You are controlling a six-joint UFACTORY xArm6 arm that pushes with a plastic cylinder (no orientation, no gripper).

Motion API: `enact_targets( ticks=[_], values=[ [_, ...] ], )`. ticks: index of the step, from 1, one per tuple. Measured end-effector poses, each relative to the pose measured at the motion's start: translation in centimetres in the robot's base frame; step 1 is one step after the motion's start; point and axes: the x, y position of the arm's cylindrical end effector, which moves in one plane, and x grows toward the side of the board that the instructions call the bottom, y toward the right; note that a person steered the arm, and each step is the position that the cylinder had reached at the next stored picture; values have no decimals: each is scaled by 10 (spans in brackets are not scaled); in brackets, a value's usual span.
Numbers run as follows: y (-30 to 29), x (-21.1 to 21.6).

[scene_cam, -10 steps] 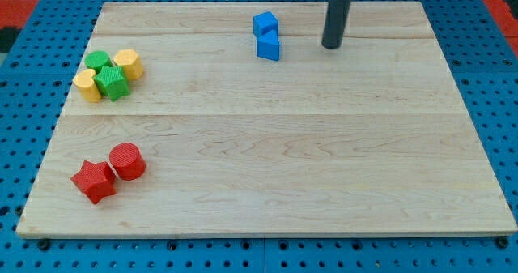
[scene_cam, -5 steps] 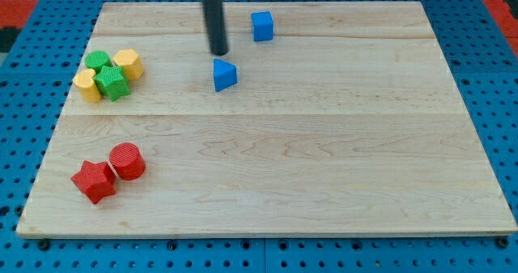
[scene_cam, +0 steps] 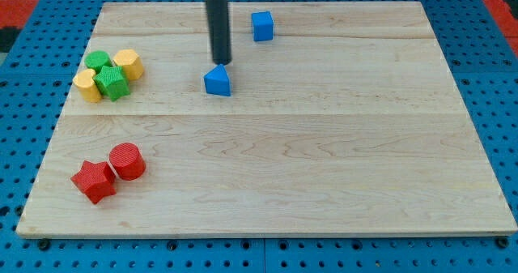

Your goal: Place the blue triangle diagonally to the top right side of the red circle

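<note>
While the rod stands upright near the view's top, my tip [scene_cam: 220, 63] sits just above the blue triangle [scene_cam: 218, 81], touching or very nearly touching its upper point; I cannot tell which. No claw is fitted, so nothing is spread, pressed together or pinching; the rod can only push.

Camera view, the only one. Blue triangle lies on the wooden worktop [scene_cam: 340, 159], in the upper half and left of centre. Red circle [scene_cam: 127, 160] sits near the lower left corner, touching the red star [scene_cam: 94, 181] below and left of it. Triangle and circle are well apart.

Progress, as a judgement: the triangle already lies up and to the right of the circle, but far off, so the placing is not done. What is left is a long push down and leftward, ending close beside the circle's upper right.

Bystanders: blue cube [scene_cam: 261, 26] alone near the top edge; a tight cluster of two green blocks [scene_cam: 106, 73] and two yellow blocks [scene_cam: 108, 74] at the left.
</note>
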Motion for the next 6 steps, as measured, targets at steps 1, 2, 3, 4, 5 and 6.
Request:
enact_targets(
  ticks=[1,2,3,4,5,6],
  values=[
    [-15,28],
    [-4,28],
    [5,23],
    [22,23],
    [17,78],
    [12,57]
  ],
)
